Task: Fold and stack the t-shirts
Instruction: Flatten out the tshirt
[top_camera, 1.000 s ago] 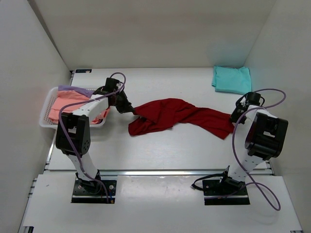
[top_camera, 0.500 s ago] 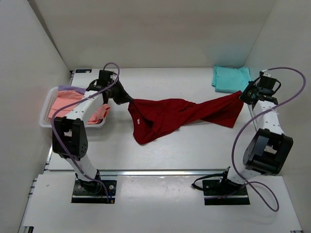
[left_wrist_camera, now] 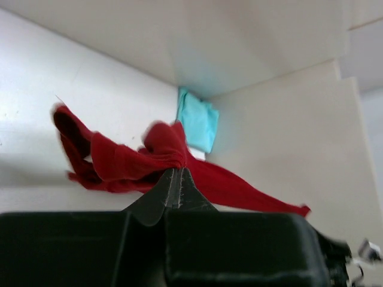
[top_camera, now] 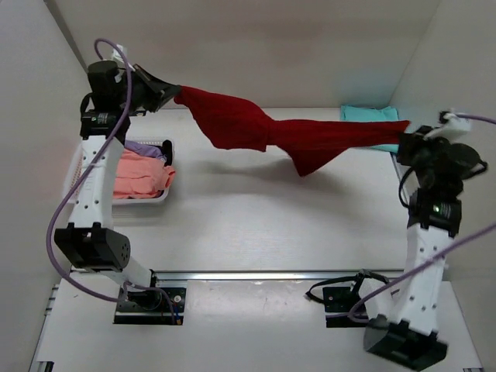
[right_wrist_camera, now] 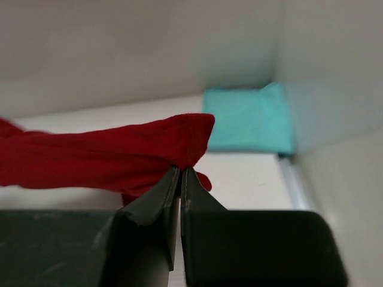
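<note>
Change since earlier: both arms have risen and swung toward the far wall, lifting the dark red t-shirt [top_camera: 294,136] from the table [top_camera: 271,225], where it lay crumpled between them a second ago.
Dark red t-shirt: strung in the air between the two grippers across the far half of the table, stretched into a broad, loosely gathered band. It is widest near the left end, with a pointed fold sagging right of centre. That fold appears clear of the table, though the overhead view does not settle it.
Left gripper [top_camera: 172,91]: raised high at the far left. Its fingers are pinched together on a bunched edge of the dark red t-shirt, with cloth spilling from the tips in the left wrist view.
Right gripper [top_camera: 404,139]: raised at the far right, fingers closed tight on the opposite end of the same shirt. A corner of the cloth stands up above the tips in the right wrist view.
Teal t-shirt [top_camera: 364,114]: folded flat in the far right corner of the table, partly behind the stretched red cloth.
Salmon pink t-shirt [top_camera: 139,174]: heaped inside the white basket [top_camera: 143,198] at the left edge.
Lavender t-shirt [top_camera: 143,149]: in the same basket, at its far side, touching the pink one.
</note>
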Controlling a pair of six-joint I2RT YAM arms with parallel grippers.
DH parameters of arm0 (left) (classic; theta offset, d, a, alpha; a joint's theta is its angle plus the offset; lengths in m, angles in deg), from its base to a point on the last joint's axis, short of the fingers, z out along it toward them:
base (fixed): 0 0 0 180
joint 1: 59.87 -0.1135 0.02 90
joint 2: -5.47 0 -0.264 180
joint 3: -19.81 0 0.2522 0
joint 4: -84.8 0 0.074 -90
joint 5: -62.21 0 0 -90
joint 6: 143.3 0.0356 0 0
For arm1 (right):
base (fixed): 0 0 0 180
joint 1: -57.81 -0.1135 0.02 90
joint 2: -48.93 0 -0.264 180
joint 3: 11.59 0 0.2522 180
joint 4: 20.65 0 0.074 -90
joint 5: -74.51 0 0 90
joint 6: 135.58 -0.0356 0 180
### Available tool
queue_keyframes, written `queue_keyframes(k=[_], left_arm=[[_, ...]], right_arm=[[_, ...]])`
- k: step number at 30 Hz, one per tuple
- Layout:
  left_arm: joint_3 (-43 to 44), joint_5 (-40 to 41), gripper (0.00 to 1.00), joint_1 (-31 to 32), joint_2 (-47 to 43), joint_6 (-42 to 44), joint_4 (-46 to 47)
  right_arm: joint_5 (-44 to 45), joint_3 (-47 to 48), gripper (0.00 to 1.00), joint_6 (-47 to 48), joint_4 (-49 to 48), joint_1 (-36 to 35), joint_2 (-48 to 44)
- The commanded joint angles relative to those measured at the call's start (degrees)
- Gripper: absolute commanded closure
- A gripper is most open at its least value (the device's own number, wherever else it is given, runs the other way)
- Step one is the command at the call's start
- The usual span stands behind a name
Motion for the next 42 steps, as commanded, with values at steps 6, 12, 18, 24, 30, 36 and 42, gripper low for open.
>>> queue_keyframes(k=[6, 12, 18, 24, 30, 36, 42], left_arm=[[8.73, 5.62, 1.0, -6.85, -8.84, 3.15, -11.18], [7.93, 8.98, 1.0, -5.73, -9.82, 0.08, -13.22], [9.16, 15.83, 1.0, -4.58, -6.75, -1.24, -18.48], [9.25, 14.36, 1.0, -3.35, 0.27, -4.75, -14.37], [30.65, 11.17, 1.0, -1.59, 12.68, -5.46, -10.93], [14.51, 6.53, 1.0, -3.09, 7.6, -4.49, -10.41], [-15.15, 5.91, 1.0, 2.36, -4.89, -5.9, -1.01]], right_arm=[[14.91, 0.6, 1.0, 13.71, 8.59, -1.43, -20.67], [32.18, 1.38, 1.0, 15.41, 11.24, -13.38, -22.62], [48.09, 0.41, 1.0, 16.19, 9.38, -21.14, -20.0], [30.38, -1.96, 1.0, 14.64, 1.13, -6.61, -13.24], [7.68, 0.4, 1.0, 8.09, -9.41, 2.16, -5.75], [0.64, -2.38, 1.0, 2.14, 1.09, 5.84, -6.7], [1.17, -6.45, 1.0, -1.65, 25.69, -3.82, -12.51]])
